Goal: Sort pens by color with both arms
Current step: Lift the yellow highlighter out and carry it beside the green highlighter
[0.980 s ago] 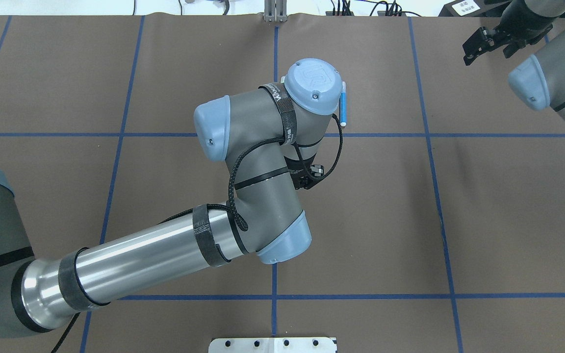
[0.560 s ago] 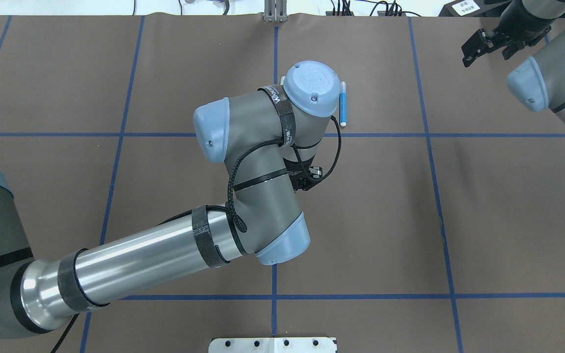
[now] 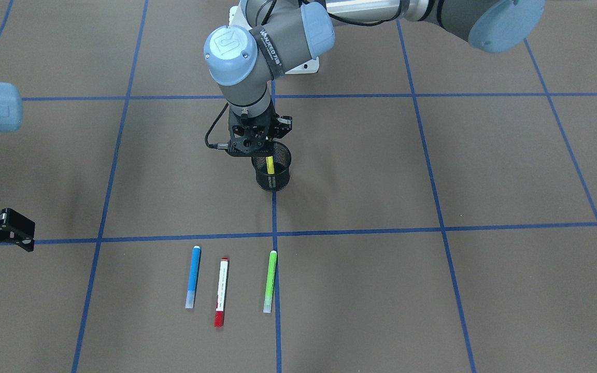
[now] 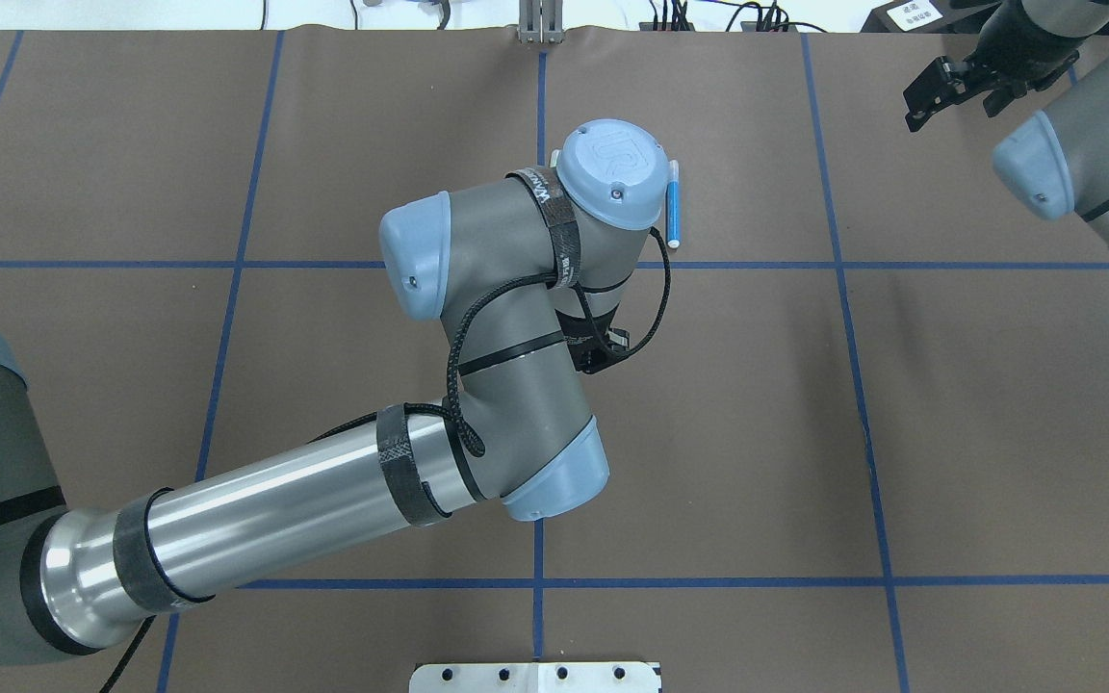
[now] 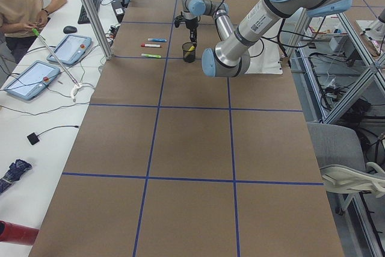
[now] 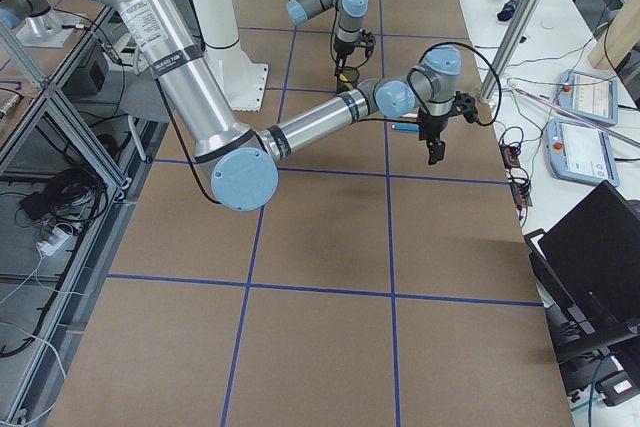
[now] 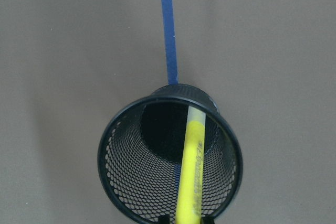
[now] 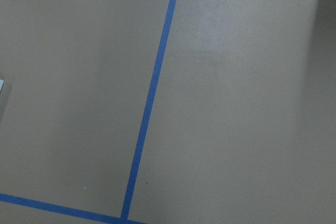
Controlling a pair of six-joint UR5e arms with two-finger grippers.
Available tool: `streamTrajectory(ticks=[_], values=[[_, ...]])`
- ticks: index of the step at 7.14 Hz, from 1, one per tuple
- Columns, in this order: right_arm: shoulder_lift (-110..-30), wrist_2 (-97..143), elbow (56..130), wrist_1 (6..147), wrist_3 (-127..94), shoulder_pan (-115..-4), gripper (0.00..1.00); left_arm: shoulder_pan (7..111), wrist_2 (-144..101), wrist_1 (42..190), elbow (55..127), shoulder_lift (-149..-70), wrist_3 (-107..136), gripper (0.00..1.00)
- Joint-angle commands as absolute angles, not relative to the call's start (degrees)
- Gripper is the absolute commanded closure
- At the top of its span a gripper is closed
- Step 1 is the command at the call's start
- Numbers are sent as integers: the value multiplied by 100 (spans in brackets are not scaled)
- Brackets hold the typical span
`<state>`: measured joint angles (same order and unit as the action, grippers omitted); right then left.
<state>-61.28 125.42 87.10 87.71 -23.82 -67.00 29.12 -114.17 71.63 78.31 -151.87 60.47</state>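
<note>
The yellow pen (image 7: 193,171) stands tilted inside the black mesh cup (image 7: 113,182), with its pale end down toward the far wall and its upper end between the fingertips of the left tool (image 3: 265,150). The tips sit narrow, one on each side of the pen. We judge that the tool is still closing on it, though the wrist view shows only the very ends of the fingers.

The other three pens lie flat on the worktop (image 3: 433,290), near the operators' edge. They make a row of almost parallel pens that do not touch: the blue pen (image 3: 193,276), the white pen with the red cap (image 3: 221,292) and the light green pen (image 3: 270,281), which lies on a blue tape line. The right tool (image 3: 18,233) hangs well apart at the robot's right side, with its fingers wide and nothing in them.

We think the lift of the last pen is the next step, and the risk lies there. Because the pen leans, a straight pull may drag it along the mesh rim, and the light cup could tip or rise with it. The hold will be close to the pen's end, so the pen may swing or slip. When it is laid beside the green pen, a low approach could push that pen out of the row.
</note>
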Motion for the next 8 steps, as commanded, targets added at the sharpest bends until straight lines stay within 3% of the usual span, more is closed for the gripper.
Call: streamTrajectory(ticks=[1,8], values=[[-6117,12542,8710,8771,-2382,-6697,0,2918,-11408,7154,7892,-15214,6047,100],[-6144,12533,8684,8763,-2373,-6697,0,3408,-11312,7136,9543,-14872,6065,100]])
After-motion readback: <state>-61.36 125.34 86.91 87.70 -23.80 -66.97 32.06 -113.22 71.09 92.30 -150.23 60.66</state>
